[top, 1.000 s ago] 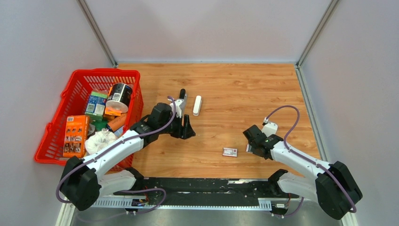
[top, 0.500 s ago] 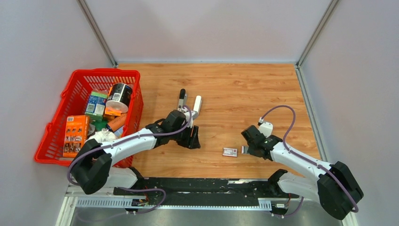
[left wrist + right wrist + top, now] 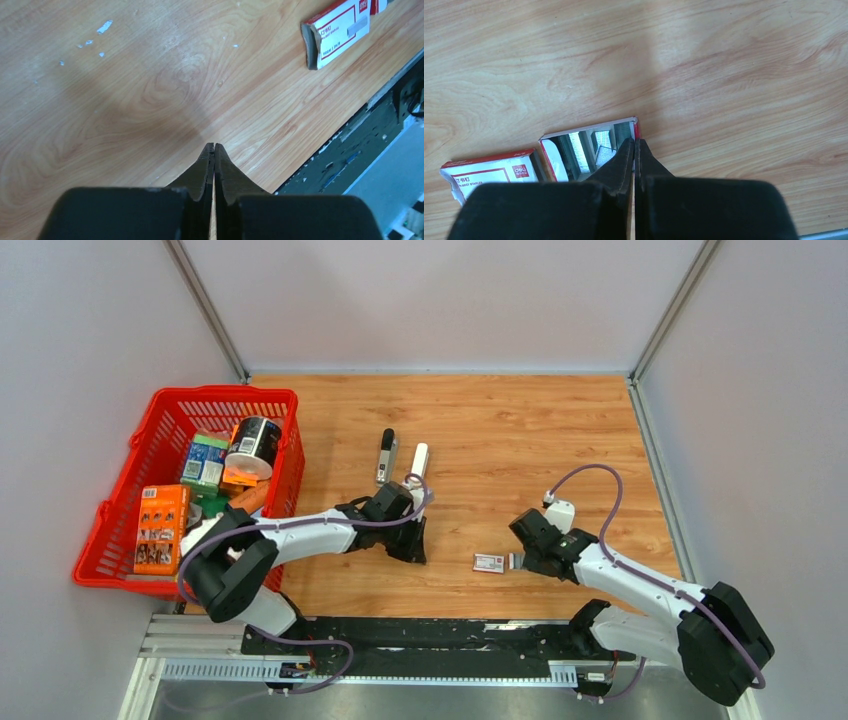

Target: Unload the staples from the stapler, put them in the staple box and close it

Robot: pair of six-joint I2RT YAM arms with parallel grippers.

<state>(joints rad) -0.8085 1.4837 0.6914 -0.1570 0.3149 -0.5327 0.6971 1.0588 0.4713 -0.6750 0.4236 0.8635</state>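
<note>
The white stapler (image 3: 419, 462) lies on the wood table at centre, and its grey metal inner piece (image 3: 385, 455), tipped black, lies apart just to its left. My left gripper (image 3: 417, 544) (image 3: 214, 145) is shut on nothing, low over bare table nearer than the stapler. My right gripper (image 3: 520, 556) (image 3: 634, 141) is shut, its tips at the end wall of an open staple tray (image 3: 584, 147) (image 3: 514, 561). I cannot tell whether they pinch that wall. Staples are not clearly visible outside the tray.
A red-and-white staple box (image 3: 489, 562) (image 3: 335, 32) (image 3: 489, 172) lies beside the tray, left of it. A red basket (image 3: 225, 392) full of packages stands at the left. Grey walls close in the table, and the black rail (image 3: 430, 635) runs along its near edge.
My left gripper has left the stapler's side, come nearer and to the right, and shut empty. My right gripper has crept left, and the tray now lies close to the box.
</note>
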